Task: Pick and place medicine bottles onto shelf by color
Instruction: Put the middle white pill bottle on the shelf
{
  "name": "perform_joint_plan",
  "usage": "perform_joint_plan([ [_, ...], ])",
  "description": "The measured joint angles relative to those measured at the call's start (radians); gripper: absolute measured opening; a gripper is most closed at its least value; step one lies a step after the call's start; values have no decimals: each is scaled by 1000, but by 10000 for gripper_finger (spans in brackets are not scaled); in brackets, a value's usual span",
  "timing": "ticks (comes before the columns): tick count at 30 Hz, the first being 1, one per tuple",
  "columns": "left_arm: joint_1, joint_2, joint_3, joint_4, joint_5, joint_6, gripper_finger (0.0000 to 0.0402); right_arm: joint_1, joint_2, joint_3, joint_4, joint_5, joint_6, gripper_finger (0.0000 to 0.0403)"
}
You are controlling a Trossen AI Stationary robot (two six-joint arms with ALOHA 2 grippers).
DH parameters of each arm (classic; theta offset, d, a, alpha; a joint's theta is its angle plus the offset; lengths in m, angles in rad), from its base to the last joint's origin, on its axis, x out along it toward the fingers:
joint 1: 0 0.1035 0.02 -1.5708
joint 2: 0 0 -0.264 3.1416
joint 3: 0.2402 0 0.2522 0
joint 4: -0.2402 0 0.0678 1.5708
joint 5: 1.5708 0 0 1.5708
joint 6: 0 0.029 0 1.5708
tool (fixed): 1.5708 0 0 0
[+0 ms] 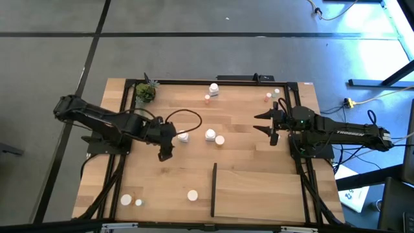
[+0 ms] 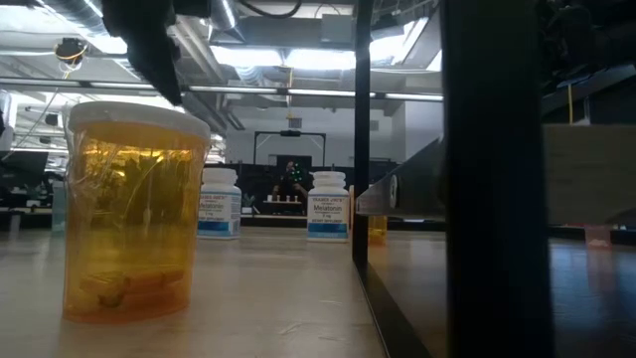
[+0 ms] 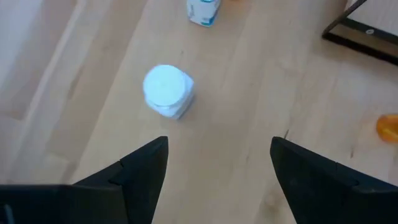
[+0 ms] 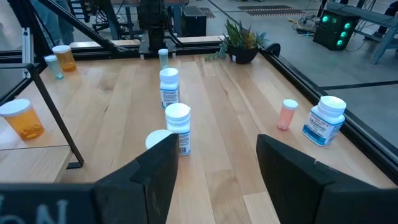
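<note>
The left gripper [image 3: 214, 171], fingers wide and empty, should drop straight over the white-capped bottle [image 3: 168, 90] at its 11 o'clock, then squeeze.

A robotics lab is indicated by a black-framed wooden table [image 1: 194, 123], grey taped floor [image 1: 52, 58], trailing cables [image 1: 362, 103] and ceiling strip lights [image 2: 298, 55].

— Where do the cameras sit?
— One hangs overhead, looking straight down on the whole desk [image 1: 259, 129]. One sits at desk level, very near an amber bottle [image 2: 134, 209].
— And the wrists?
— Each looks past its own fingers; both see the white bottles [image 4: 178, 126] mid-desk.
</note>
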Motion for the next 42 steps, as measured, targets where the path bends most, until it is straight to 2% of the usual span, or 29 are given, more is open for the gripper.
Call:
perform_joint_plan([
  [4,-24,0,-65,57,0,-53,277,0,0,0,0,0,13,217],
  [9,-43,0,-144,146,0,-96,277,0,0,0,17,-4,263,217],
  [15,-41,0,-200,180,-36,-180,277,0,0,0,32,-6,448,217],
  [20,-40,0,-210,212,-58,-176,277,0,1,0,35,-4,458,217],
  [27,-18,0,-210,234,-81,-181,277,0,5,0,105,52,577,217],
  [34,4,0,-210,282,-85,-201,277,0,5,0,179,46,525,217],
  [38,29,0,-210,282,-115,-257,277,0,10,33,196,81,396,217],
  [42,56,0,-210,290,-142,-313,277,0,59,154,119,89,238,217],
])
